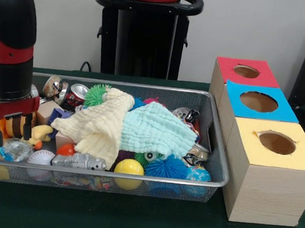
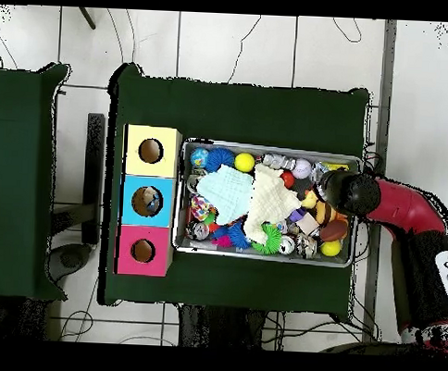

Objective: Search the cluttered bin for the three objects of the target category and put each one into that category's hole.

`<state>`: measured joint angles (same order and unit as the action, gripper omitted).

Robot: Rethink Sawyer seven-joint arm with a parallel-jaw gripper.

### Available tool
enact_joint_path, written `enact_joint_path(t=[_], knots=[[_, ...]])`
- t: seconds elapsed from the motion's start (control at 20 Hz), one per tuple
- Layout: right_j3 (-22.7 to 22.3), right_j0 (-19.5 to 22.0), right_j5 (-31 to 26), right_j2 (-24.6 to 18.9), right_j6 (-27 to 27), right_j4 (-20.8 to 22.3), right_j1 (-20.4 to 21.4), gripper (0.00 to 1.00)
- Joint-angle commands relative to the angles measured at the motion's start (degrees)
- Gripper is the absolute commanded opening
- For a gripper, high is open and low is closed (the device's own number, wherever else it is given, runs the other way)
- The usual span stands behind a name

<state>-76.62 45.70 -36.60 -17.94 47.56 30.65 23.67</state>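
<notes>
While our gripper hung open and empty over the bin's end farthest from the boxes, two cloths covered the middle toys; we couldn't identify targets.

One wire mesh bin; two muslin cloths, pale yellow and mint green; three wooden boxes with holes, topped red, blue, yellow.
</notes>
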Motion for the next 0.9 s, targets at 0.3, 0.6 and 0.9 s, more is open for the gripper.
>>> enact_joint_path(t=[0.3, 0.6, 0.9], knots=[[-4.49, -0.57, 4.57, -6.24, 1.06, 0.13, -1.27, 1.00], [-4.56, -0.53, 4.24, -6.43, 0.85, 0.08, -1.34, 1.00], [-4.54, -0.56, 4.11, -6.44, 0.84, 0.07, -1.33, 1.00]])
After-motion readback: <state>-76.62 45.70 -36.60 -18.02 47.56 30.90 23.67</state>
